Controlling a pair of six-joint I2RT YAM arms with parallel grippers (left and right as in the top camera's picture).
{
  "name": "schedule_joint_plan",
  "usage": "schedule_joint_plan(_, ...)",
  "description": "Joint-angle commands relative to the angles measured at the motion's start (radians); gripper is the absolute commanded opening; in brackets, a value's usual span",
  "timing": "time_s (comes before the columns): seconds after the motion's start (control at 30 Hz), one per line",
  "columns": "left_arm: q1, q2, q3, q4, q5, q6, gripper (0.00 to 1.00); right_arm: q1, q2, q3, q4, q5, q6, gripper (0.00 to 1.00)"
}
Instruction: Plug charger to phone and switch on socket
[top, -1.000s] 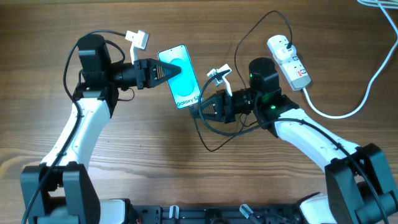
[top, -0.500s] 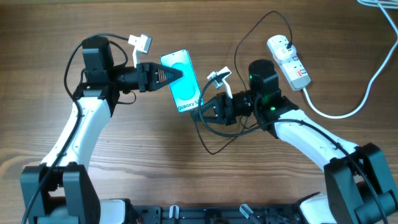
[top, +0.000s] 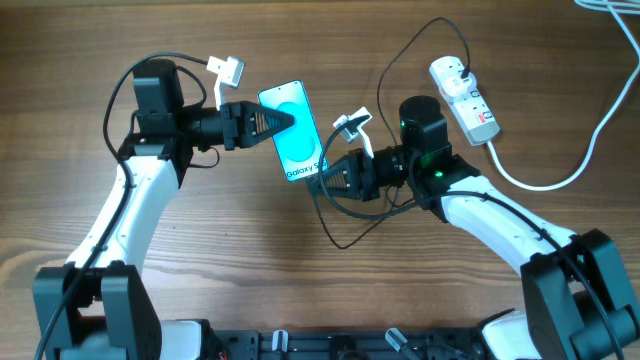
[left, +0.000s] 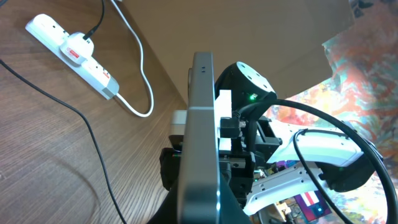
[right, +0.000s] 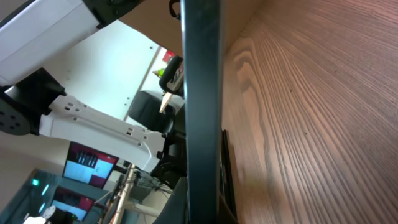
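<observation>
Phone (top: 297, 135) within left pincer (top: 284, 120) grip

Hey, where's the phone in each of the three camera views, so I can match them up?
Overhead: the phone is left of centre between the two arms, its cyan screen facing the camera.
Left wrist: the phone shows edge-on, a dark upright slab at centre.
Right wrist: the phone is edge-on again, a dark vertical bar at centre.
Shared landmark: the wooden table, at lower left in the left wrist view and on the right in the right wrist view.
</observation>
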Motion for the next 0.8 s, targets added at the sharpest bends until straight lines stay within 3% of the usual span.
schedule_joint_plan(0.0,-0.073,-0.002,-0.035,-0.018,0.071,0.043,0.04,-0.018,-0.002,0.054,0.008,0.13,-0.001,0.04)
schedule_joint_plan(0.4,0.005,-0.002,-0.035,-0.02,0.048,0.031,0.04,-0.018,-0.002,0.054,-0.017,0.126,-0.001,0.06)
schedule_joint_plan(0.77,0.025,-0.002,-0.035,-0.036,0.103,0.031,0.04,-0.019,-0.002,0.054,-0.016,0.127,-0.005,0.16)
